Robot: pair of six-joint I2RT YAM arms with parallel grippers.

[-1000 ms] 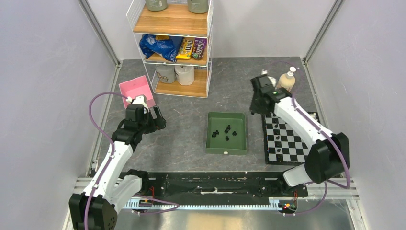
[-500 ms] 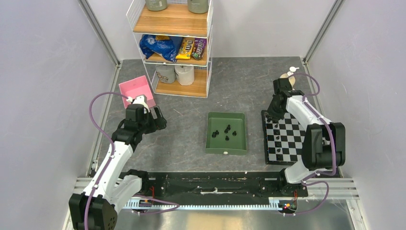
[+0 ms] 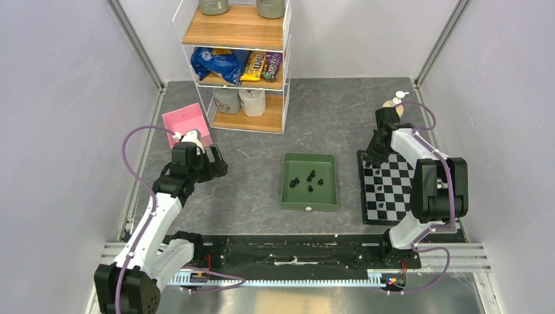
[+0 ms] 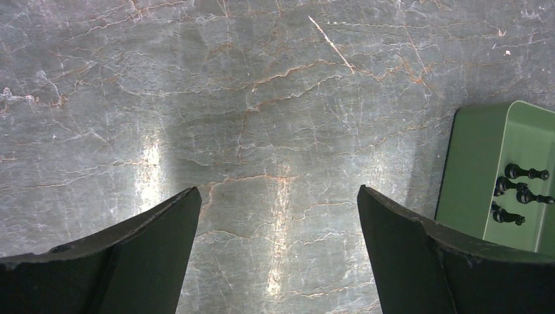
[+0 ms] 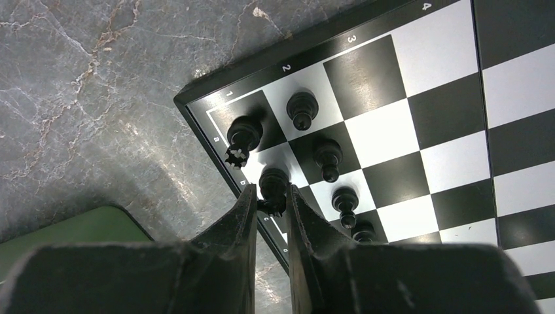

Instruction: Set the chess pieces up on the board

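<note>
The checkered board (image 3: 391, 196) lies at the right. My right gripper (image 3: 372, 156) hangs over its far left corner, shut on a black chess piece (image 5: 273, 183); the wrist view shows the gripper (image 5: 271, 197) holding it at the edge square beside a black rook (image 5: 243, 134). Several black pawns (image 5: 327, 157) stand in the second row. More black pieces (image 3: 309, 178) lie in the green tray (image 3: 288, 196). My left gripper (image 3: 219, 163) is open and empty over bare table; in its wrist view (image 4: 278, 196) the tray (image 4: 478, 163) is at the right.
A cream pump bottle (image 3: 394, 103) stands just behind the right gripper. A pink box (image 3: 186, 124) sits behind the left arm. A wire shelf rack (image 3: 239, 65) with snacks and jars stands at the back centre. Grey walls close both sides.
My right arm swung right from beside the bottle, then settled over the board's far left corner. The left arm has not moved.
</note>
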